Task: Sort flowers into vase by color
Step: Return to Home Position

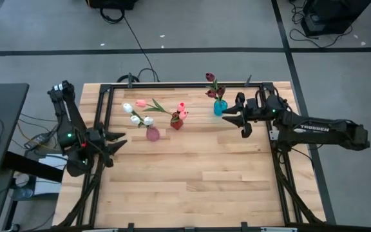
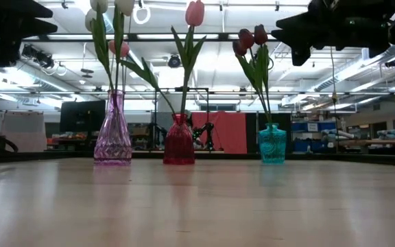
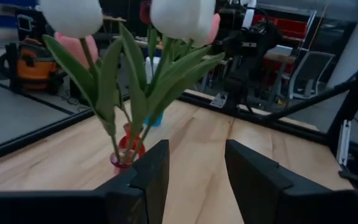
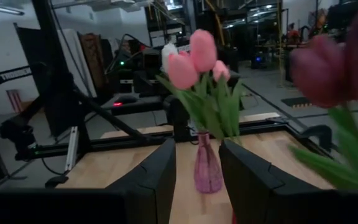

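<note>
Three vases stand in a row near the table's far edge. The pink glass vase [image 1: 152, 133] holds white flowers [image 1: 136, 119]. The red vase [image 1: 176, 122] holds pink flowers [image 1: 181, 107]. The teal vase [image 1: 219, 107] holds dark maroon flowers [image 1: 210, 78]. All stems stand in the vase necks, as the low view shows [image 2: 179, 140]. My left gripper [image 1: 118, 145] hovers open, left of the pink vase [image 3: 126, 163], with nothing between its fingers [image 3: 194, 180]. My right gripper [image 1: 234, 124] hovers open, just right of the teal vase, also empty [image 4: 197, 180].
A black metal frame [image 1: 275, 148] runs around the wooden table top [image 1: 192, 174]. Both arms hang above the table top in the low view, the right one at the upper right [image 2: 321, 27]. Bare wood stretches from the vases to the near edge.
</note>
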Controlling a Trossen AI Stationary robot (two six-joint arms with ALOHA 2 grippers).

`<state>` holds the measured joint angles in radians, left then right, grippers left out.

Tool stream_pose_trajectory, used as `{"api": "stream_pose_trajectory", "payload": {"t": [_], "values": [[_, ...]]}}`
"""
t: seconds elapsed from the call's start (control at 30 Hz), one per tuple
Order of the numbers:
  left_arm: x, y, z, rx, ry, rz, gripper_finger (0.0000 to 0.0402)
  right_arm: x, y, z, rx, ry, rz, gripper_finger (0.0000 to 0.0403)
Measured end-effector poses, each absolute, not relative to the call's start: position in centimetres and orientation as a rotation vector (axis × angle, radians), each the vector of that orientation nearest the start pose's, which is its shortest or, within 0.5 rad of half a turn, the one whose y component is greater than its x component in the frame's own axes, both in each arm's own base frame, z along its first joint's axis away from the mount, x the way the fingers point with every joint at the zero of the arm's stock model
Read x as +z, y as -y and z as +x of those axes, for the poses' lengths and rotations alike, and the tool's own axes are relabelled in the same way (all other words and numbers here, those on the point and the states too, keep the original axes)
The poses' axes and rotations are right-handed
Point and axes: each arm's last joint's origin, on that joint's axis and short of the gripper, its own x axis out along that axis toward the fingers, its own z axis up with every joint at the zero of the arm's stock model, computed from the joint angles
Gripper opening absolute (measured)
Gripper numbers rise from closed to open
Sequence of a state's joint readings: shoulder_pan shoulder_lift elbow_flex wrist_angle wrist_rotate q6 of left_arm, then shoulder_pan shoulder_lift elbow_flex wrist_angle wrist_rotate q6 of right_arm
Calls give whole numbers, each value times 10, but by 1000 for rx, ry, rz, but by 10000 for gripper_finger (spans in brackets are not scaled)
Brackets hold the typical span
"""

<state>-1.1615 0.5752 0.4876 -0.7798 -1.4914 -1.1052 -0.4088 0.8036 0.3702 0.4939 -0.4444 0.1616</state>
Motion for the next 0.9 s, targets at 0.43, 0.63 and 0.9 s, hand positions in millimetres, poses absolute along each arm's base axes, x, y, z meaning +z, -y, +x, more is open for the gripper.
{"api": "stream_pose_trajectory", "payload": {"t": [0.43,0.63,0.9], "values": [[235,43,50,318,-69,-245,161,251,80,157,80,49,117,137],[237,34,46,304,-65,-284,161,248,83,158,123,29,135,137],[225,35,47,407,77,-375,161,238,86,176,161,28,170,137]]}}
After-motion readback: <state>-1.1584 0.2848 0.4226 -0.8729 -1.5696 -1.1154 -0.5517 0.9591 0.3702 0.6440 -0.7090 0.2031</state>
